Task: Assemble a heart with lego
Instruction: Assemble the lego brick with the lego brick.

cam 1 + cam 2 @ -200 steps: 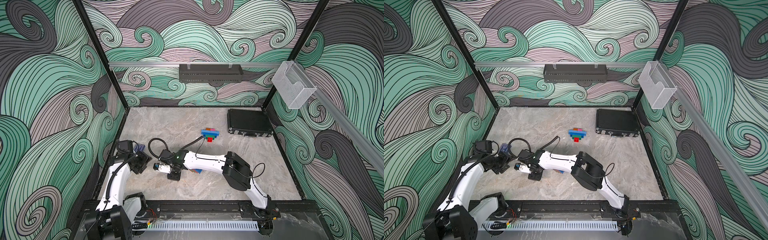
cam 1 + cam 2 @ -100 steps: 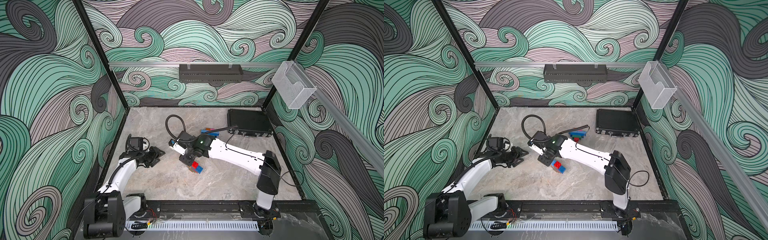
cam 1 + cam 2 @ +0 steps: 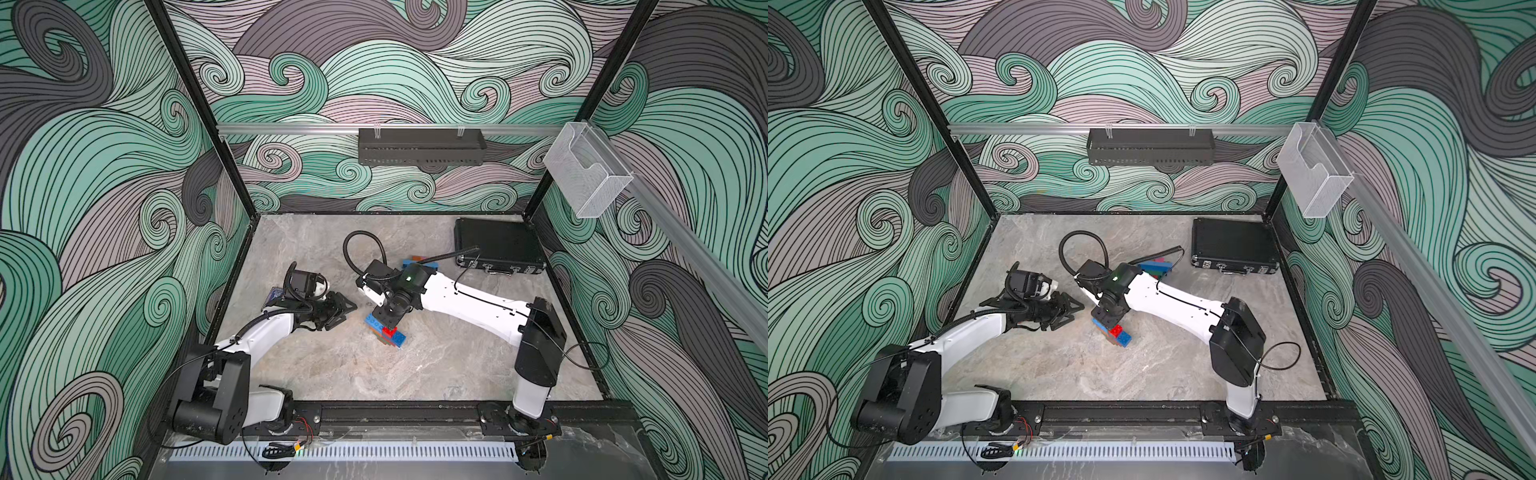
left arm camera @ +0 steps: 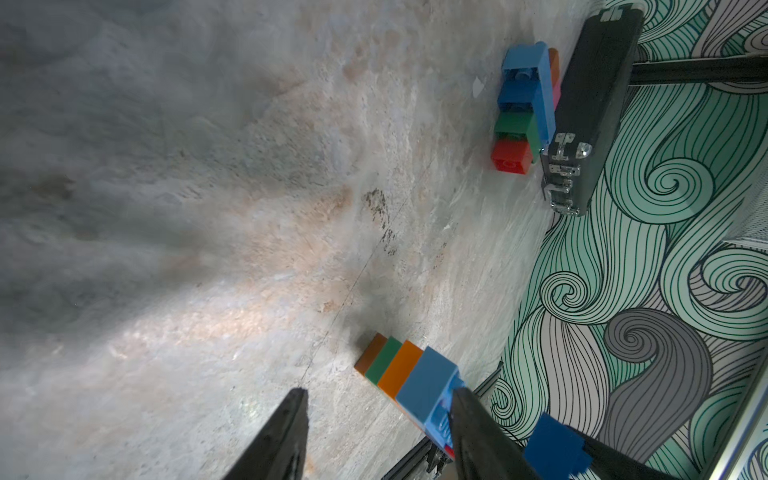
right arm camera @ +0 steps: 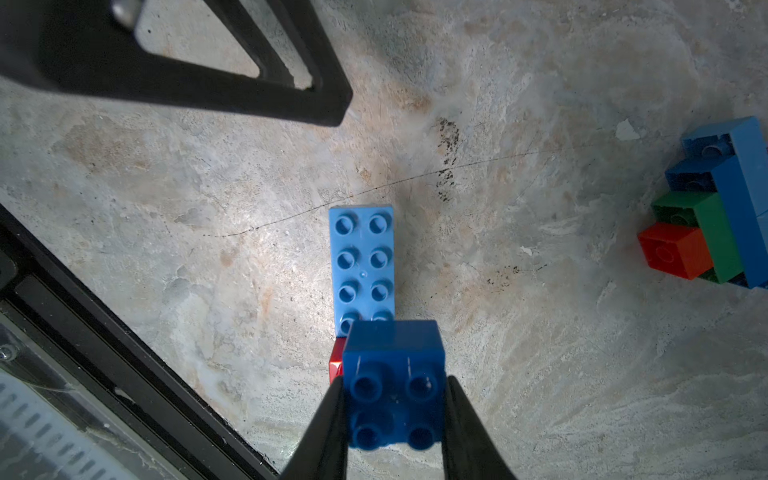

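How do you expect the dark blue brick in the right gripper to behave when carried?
The dark blue brick shows crisp edges in the right gripper, so it is probably stiff. Its glossy flat sides might slip if twisted.

I count two joined lego builds, the near stack (image 3: 392,336) and the far stack (image 4: 521,112), plus one dark blue brick (image 5: 395,357). There is one black case (image 3: 498,245). I have two grippers: my left gripper (image 4: 378,395) and my right gripper (image 5: 395,382).
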### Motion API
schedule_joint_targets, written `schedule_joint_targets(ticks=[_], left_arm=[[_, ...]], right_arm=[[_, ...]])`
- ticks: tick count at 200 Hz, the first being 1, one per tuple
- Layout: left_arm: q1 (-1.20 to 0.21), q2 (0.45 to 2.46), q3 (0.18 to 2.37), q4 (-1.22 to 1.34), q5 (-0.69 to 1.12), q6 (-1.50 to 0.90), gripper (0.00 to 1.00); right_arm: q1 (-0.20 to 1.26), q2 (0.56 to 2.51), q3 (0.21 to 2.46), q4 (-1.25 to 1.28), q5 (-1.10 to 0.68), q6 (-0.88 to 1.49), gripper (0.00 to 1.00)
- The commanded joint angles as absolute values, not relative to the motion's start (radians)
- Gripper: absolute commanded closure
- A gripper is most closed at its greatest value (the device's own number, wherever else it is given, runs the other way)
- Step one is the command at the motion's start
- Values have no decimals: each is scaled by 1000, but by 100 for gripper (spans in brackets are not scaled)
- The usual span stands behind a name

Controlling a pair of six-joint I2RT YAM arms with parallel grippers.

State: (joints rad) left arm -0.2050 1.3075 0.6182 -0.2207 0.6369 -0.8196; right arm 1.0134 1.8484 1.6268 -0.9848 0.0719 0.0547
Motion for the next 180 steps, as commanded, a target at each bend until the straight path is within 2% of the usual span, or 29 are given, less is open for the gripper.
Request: schedule_joint_targets(ticks=[1,180], left_arm=[[-216,1319,634,-184,658,-831,44],[-218,1338,626,-189,653,-828,44]], right_arm=[[1013,1871,1660,-1008,87,96,75],[1064,1896,1589,-937,129,170,75]])
